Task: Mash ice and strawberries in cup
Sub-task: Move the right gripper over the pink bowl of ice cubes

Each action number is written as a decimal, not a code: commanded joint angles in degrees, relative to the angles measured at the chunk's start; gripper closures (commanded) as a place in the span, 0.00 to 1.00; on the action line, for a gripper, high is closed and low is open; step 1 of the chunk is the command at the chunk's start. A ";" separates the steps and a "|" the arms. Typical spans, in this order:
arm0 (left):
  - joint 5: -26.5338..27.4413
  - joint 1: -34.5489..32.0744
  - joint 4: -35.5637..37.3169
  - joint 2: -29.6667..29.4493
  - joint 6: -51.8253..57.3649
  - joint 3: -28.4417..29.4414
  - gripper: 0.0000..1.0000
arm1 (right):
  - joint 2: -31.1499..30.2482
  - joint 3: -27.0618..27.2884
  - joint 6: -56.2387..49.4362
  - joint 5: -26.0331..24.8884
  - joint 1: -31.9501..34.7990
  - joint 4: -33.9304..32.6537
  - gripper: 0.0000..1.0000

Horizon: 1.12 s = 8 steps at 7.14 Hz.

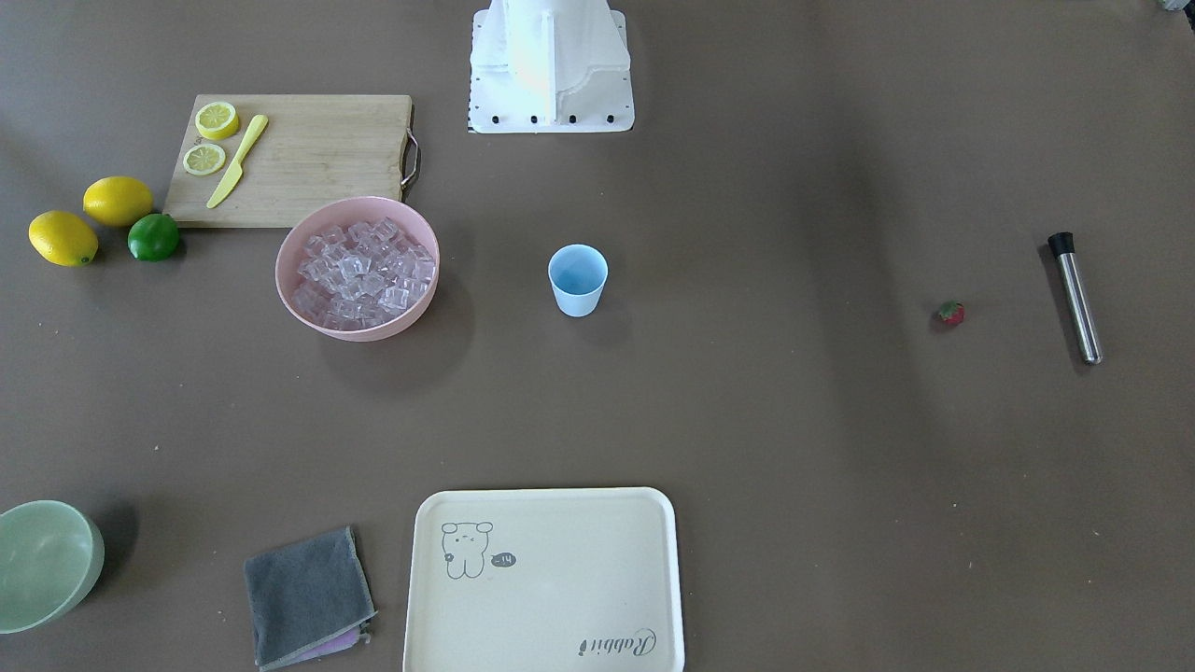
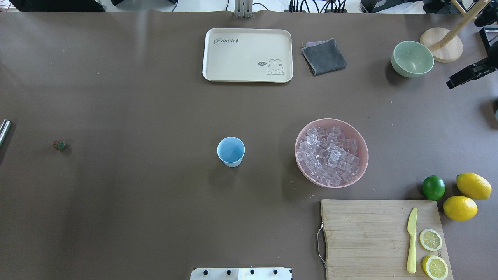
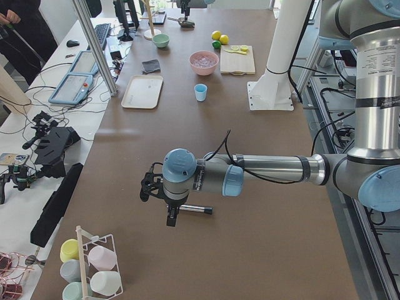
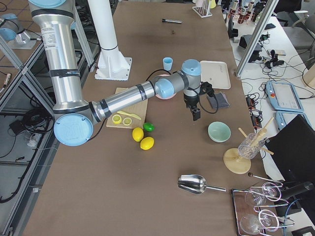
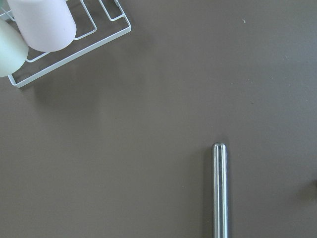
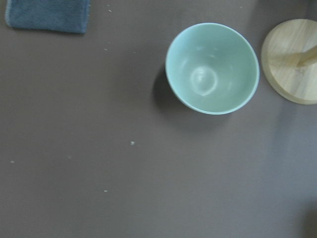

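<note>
The left claw [image 3: 171,219] hangs over the left end of the surface [image 2: 116,194], high above a metal rod [image 1: 1075,297] that lies flat there. It shows only in a side view, so I cannot tell whether it is released or clenched. It appears to carry nothing.

Judging by how things lie, the task has not begun. The rod looks like the masher, and it is untouched. Just inward of it, the strawberry [image 1: 951,313] sits alone on the bare surface, well apart from everything else. The cup [image 2: 231,151] stands upright in the middle of the surface and looks empty. To its right, near but not touching, a pink bowl [image 2: 364,144] holds all the ice [image 2: 329,154] in a heap. So ice and fruit have yet to go into the cup, and all the mashing is left.

Along the far edge sit a cream tray [image 2: 249,54], a folded grey cloth [image 2: 323,56] and a pale green bowl [image 2: 412,58], which is empty. At the near right corner a wooden board [image 2: 365,233] carries a yellow knife [image 2: 411,241] and two lemon slices [image 2: 430,239]. A lime [image 2: 433,187] and two whole lemons [image 2: 473,186] sit just beyond it by the right edge.

The right claw [image 4: 196,115] hovers over the far right part of the surface, near the green bowl. I cannot tell its state either.

Nothing stands between the cup and the strawberry, the ice or the rod. The pink bowl is the only close neighbour, and it is the one thing a careless reach might bump.
</note>
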 commanded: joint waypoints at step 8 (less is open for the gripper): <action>0.03 -0.80 1.58 -0.74 -0.09 -1.08 0.01 | 9.63 3.55 31.68 -14.42 -34.01 -0.03 0.17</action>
